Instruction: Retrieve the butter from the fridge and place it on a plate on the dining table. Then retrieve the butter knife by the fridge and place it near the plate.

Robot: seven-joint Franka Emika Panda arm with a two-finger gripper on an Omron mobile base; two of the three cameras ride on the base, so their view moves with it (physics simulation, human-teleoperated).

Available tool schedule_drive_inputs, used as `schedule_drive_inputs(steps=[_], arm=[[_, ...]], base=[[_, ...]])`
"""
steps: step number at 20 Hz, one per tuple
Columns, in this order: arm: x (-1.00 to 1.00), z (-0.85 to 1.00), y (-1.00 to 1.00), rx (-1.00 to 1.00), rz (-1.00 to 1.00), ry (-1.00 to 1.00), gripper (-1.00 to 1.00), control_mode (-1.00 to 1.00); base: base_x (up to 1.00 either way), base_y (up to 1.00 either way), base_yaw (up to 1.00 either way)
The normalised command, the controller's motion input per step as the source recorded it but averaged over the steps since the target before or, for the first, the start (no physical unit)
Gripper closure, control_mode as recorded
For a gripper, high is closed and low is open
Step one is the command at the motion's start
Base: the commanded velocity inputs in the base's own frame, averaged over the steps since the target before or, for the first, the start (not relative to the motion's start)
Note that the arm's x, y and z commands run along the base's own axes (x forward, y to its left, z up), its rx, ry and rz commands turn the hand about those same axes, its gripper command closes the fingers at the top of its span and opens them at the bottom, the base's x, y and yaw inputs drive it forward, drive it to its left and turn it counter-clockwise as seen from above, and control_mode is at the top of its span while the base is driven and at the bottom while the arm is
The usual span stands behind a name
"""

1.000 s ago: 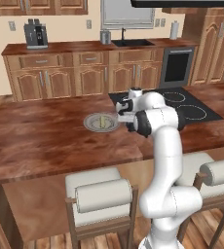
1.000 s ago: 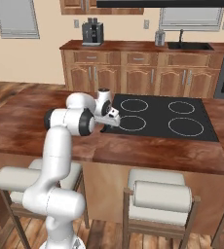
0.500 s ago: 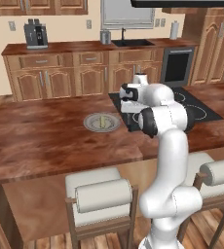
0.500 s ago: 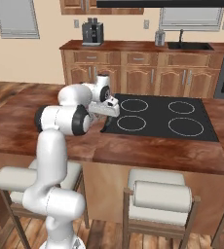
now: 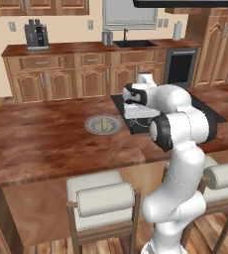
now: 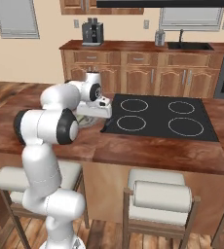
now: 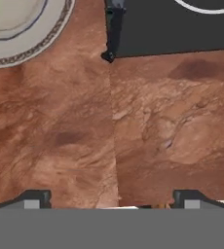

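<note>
- Fingers (image 7: pixel 36 197): two dark tips standing wide apart, nothing between them.
- Gripper (image 7: pixel 111 199): empty, pointing down at bare wood, clear of the surface and a little off from the plate.
- Table (image 7: pixel 84 136): glossy reddish-brown top, with a straight seam running under the gripper; it carries the plate.
- Knife (image 7: pixel 113 34): slim dark utensil lying flat just beside the plate, between the plate and the cooktop and along the cooktop's left edge. Whether it rests on wood or partly on the black glass cannot be told. No finger touches it.
- Cooktop (image 7: pixel 182 29): black panel with white ring marks, on the far side of the knife from the plate.
- Plate (image 7: pixel 33 36): round, grey, patterned rim, flat on the table.
- Butter (image 5: pixel 104 123): pale stick lying on the plate, near its middle.
- Stools (image 5: pixel 102 198): white-cushioned, tucked under the table edge below the plate.
- Step in hand, as judged: the last one. Butter is plated and the knife is set down near the plate, so the job looks all but finished.
- Next move, as judged: lift the hand straight up and away from the plate, without brushing the knife or the rim.
</note>
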Motion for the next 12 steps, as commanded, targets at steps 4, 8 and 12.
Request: schedule_drive_inputs(steps=[4, 8, 12], arm=[[-1.00, 0.51, 0.23, -0.05, 0.25, 0.05, -1.00, -1.00], [-0.98, 0.11, 0.08, 0.00, 0.13, 0.01, -1.00, -1.00], [-0.82, -0.14, -0.01, 0.00, 0.02, 0.00, -1.00, -1.00]], base=[[0.00, 0.00, 0.00], [0.00, 0.00, 0.00], [0.00, 0.00, 0.00]])
